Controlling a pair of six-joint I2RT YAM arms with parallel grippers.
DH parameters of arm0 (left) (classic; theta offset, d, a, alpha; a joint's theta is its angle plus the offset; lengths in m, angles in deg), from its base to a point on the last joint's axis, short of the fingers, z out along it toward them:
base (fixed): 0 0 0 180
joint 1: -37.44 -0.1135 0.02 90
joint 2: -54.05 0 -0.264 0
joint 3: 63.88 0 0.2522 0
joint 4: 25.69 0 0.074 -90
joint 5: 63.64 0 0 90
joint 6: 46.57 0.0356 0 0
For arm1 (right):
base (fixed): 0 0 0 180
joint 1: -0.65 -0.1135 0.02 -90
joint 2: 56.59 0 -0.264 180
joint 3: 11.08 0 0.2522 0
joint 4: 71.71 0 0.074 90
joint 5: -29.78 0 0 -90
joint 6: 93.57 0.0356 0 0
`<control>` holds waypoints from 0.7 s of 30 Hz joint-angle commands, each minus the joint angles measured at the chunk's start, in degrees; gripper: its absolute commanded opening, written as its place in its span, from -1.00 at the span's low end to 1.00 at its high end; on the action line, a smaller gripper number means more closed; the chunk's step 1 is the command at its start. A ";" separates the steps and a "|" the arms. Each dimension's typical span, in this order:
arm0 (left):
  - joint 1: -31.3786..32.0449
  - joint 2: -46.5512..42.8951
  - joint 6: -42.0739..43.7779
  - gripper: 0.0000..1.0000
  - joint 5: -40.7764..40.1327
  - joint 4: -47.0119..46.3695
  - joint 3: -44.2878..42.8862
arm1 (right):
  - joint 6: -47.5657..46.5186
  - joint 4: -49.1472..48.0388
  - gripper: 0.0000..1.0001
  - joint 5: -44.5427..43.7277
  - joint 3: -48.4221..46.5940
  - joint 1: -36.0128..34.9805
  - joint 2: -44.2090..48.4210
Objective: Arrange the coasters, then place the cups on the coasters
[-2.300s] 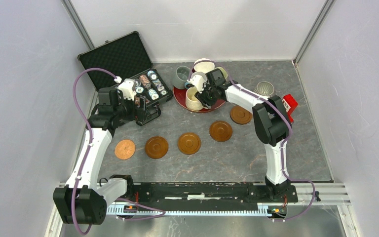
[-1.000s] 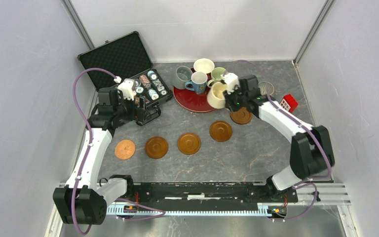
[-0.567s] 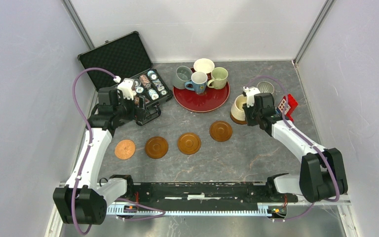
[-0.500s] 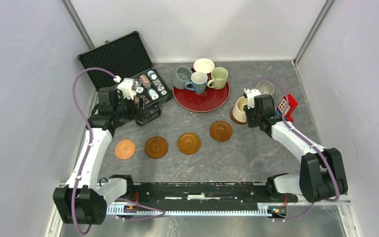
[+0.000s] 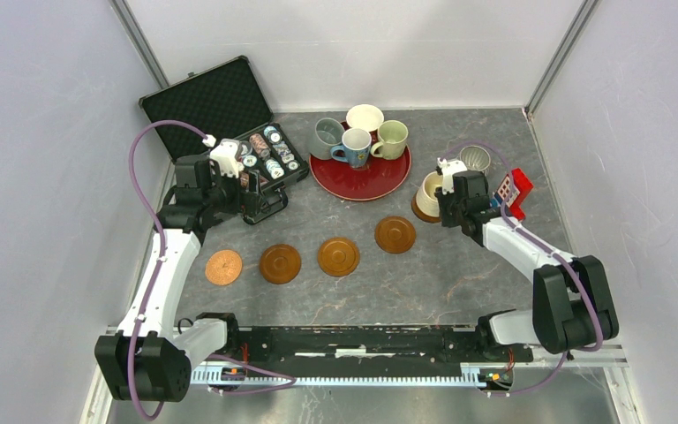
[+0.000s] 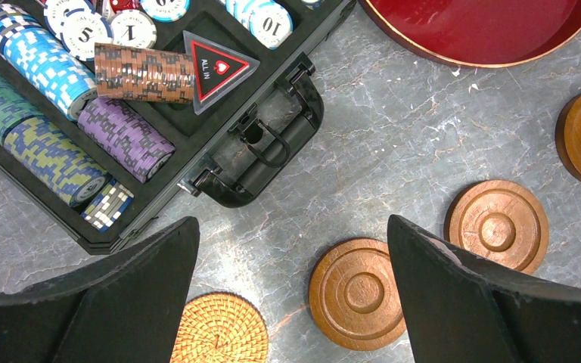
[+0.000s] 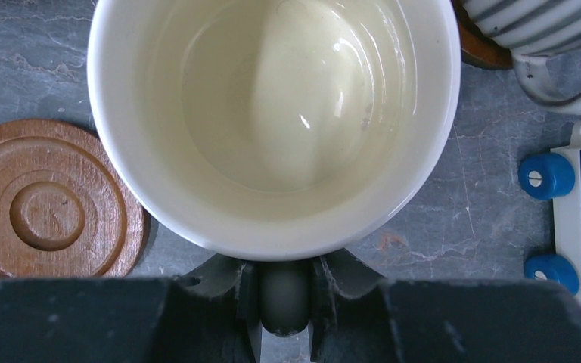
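Grey table (image 5: 459, 274). Black chip case (image 5: 212, 106) open, far left. Red tray (image 5: 380, 181) far centre, four cups (image 5: 356, 146) on it. Right of tray, cream mug (image 7: 272, 113) upright over rightmost coaster (image 7: 473, 45), handle clamped in my right gripper (image 7: 284, 291). Nearer me, row of four coasters (image 5: 339, 256), bare. My left gripper (image 6: 291, 227) jaws wide apart, holding nothing, above the chip case's handle.

1. your left arm (image 5: 163, 274) and right arm (image 5: 516, 247): white link shells, black joint housings.
2. a thin purple cable (image 5: 134, 163) loops off your left arm to a white wrist block (image 5: 227, 157).
3. left fingers (image 6: 484, 302): matte black, wedge-shaped.
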State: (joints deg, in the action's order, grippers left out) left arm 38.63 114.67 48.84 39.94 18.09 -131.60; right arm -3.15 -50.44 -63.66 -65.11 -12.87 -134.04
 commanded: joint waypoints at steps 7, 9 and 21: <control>-0.40 -0.44 -2.12 1.00 0.13 -1.94 -0.65 | 1.13 -8.54 -1.00 -0.29 -2.85 -0.13 -3.03; -0.40 -0.22 -2.15 1.00 0.17 -1.98 -0.54 | 1.15 -8.58 -1.00 -0.08 -2.63 -0.19 -3.44; -0.40 0.08 -2.16 1.00 0.30 -2.06 -0.45 | 1.50 -5.80 -0.59 -0.16 -3.23 -0.18 -4.69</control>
State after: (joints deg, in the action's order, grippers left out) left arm 38.63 114.69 48.84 39.96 17.96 -131.60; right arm -2.30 -53.55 -63.49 -65.16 -12.87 -138.85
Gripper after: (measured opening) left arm 0.997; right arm 0.263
